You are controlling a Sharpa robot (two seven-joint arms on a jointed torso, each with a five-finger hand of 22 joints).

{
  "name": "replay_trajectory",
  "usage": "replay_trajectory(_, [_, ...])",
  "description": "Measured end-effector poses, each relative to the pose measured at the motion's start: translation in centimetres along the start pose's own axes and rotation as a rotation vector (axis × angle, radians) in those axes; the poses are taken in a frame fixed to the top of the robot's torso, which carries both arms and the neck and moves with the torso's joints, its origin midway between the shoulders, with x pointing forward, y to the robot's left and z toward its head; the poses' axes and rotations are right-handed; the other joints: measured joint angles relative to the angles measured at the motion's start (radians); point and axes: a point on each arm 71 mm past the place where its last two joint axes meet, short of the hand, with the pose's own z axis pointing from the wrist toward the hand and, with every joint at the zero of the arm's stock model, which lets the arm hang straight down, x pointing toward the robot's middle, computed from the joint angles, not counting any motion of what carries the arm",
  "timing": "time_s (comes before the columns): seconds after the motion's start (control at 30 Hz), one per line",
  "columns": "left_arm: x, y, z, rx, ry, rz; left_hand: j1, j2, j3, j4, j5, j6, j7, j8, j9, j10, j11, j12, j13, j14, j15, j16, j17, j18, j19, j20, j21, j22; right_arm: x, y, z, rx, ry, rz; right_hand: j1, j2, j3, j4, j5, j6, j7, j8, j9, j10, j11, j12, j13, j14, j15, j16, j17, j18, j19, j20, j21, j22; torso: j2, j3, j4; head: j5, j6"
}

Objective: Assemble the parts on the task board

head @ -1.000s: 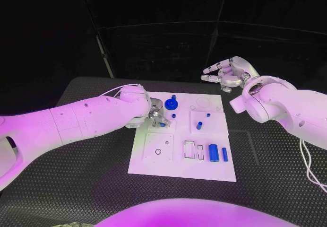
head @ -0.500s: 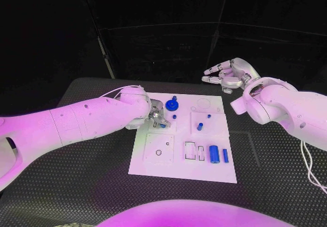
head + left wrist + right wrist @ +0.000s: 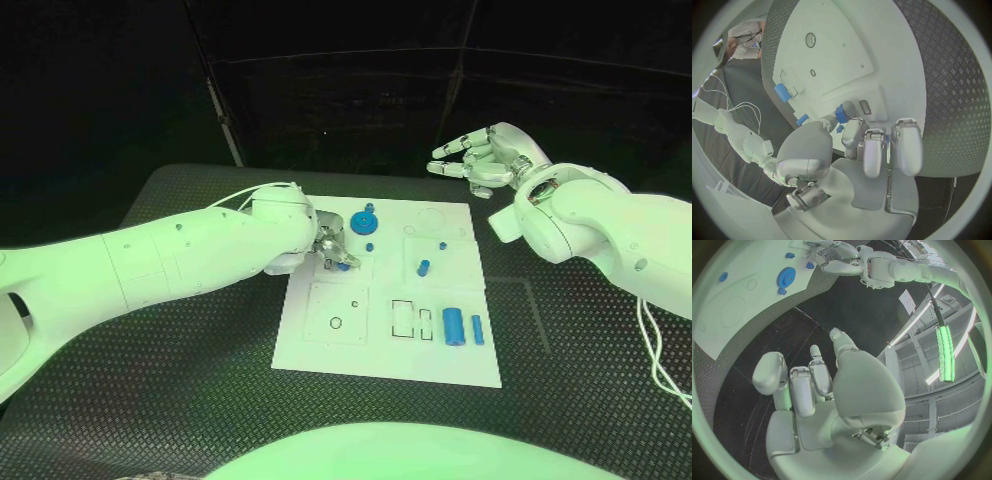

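Your left hand (image 3: pixel 330 243) sits low over the left side of the white task board (image 3: pixel 335 345), fingers curled down toward it. In the left wrist view its fingertips (image 3: pixel 853 131) close around a small blue part (image 3: pixel 842 114) above the board surface, so you are pinching that piece. Your right hand (image 3: pixel 483 155) hangs in the air beyond the board's far right corner, well apart from it, holding nothing, fingers spread and gently bent.

On the board, a blue round gear-like part (image 3: pixel 364 221) stands near the far edge, with a small blue peg (image 3: pixel 369 246) just in front of it. A short blue pin (image 3: pixel 423 267) lies tilted toward the middle right. Near the right edge, a blue cylinder (image 3: pixel 453 323) and a slimmer blue bar (image 3: pixel 477 328) lie side by side, just beside two empty rectangular slots (image 3: pixel 411 319).
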Motion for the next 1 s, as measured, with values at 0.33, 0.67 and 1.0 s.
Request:
replay_trajectory(0.33, [0.02,0.05,0.01,-0.001,-0.008,0.000,0.007,0.007,0.000,0.000,0.000,0.005,-0.005,-0.002,0.001,0.000,0.000,0.004,0.000,0.004,-0.004,0.000,0.000,0.000,0.003,-0.003,0.000,0.000,0.00,0.00,0.00,0.000,0.000,-0.001,0.000,0.000,0.000,0.000,0.000,0.000,0.000,0.000,0.000,0.000,0.000,0.000,0.000,0.000,0.000,0.000,0.000,0.000,0.000,0.000,0.000,0.000,0.001,0.0000,-0.0011,-0.001,0.003])
replay_trajectory(0.67, [0.10,-0.14,-0.01,0.004,-0.021,-0.004,0.094,0.049,0.038,-0.061,-0.001,0.009,-0.005,-0.001,0.011,0.004,-0.004,0.004,0.002,0.003,-0.005,0.000,0.000,0.000,0.007,-0.007,0.000,0.000,-0.01,0.00,-0.02,0.000,0.000,-0.001,0.000,0.000,0.000,0.000,0.000,0.000,0.000,0.000,0.000,0.000,0.000,0.000,0.000,0.000,0.000,0.000,0.000,0.000,0.000,0.000,0.000,0.000,0.001,-0.0001,-0.0011,-0.002,0.001])
replay_trajectory(1.0, [-0.02,-0.16,-0.07,0.005,-0.049,-0.020,0.161,0.078,0.084,-0.086,0.005,-0.001,0.000,-0.009,0.018,0.007,-0.007,0.004,-0.001,0.004,-0.011,0.000,0.000,0.000,0.007,-0.007,0.000,0.000,-0.02,-0.01,-0.02,0.000,0.000,-0.001,0.000,0.000,-0.004,0.004,0.000,0.000,0.000,0.000,0.000,0.000,0.000,0.000,0.000,0.000,0.000,0.000,0.000,0.000,0.000,0.000,0.000,0.000,0.000,-0.0002,-0.0009,-0.002,0.000])
